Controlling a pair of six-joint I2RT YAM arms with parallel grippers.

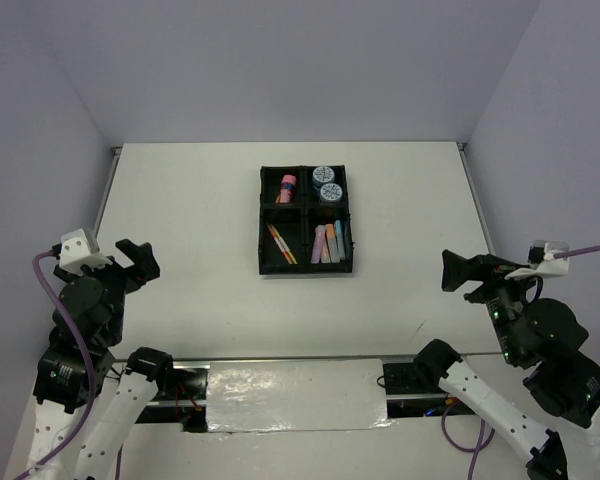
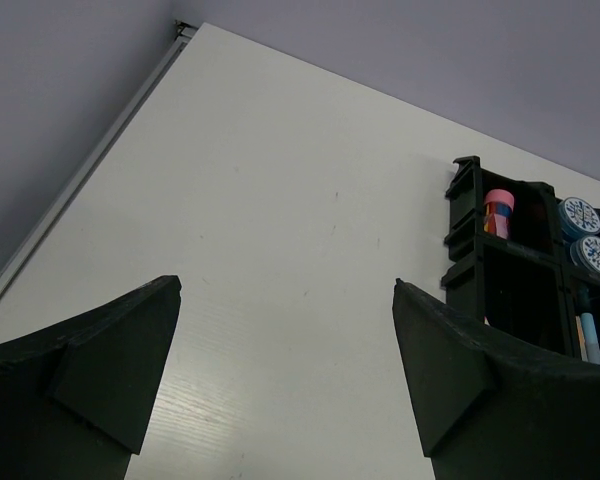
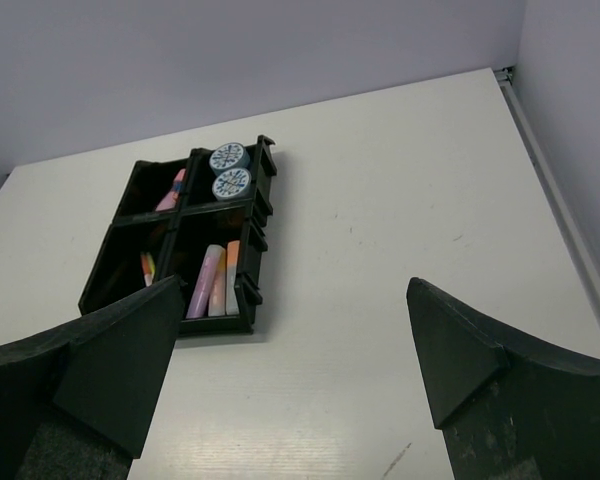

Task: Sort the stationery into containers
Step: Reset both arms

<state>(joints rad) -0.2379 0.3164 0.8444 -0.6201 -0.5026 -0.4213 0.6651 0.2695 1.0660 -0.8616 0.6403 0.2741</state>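
**Tray filled, both tools empty**

The black plastic four-compartment tray (image 1: pixel 306 270) sits mid-way across the white surface (image 1: pixel 180 210), well ahead of both arms. Pastel markers (image 1: pixel 330 243) lie side by side in its near right compartment, long axes running near to far. Thin orange pens (image 1: pixel 280 244) slant across the near left one. The pink tube (image 1: pixel 287 187) lies far left, two round blue-white tape rolls (image 1: pixel 327 183) far right. The left tool (image 1: pixel 143 261) and right tool (image 1: pixel 450 272) gape wide, holding nothing.

Nothing legible is showing anywhere: no words, brands or numbers. The two tape rolls (image 1: pixel 330 191) in the far right compartment of the tray (image 1: pixel 262 230) are carrying a blue-and-white print too small to read. The pink tube (image 2: pixel 497 212) is wearing a coloured band, equally unreadable.
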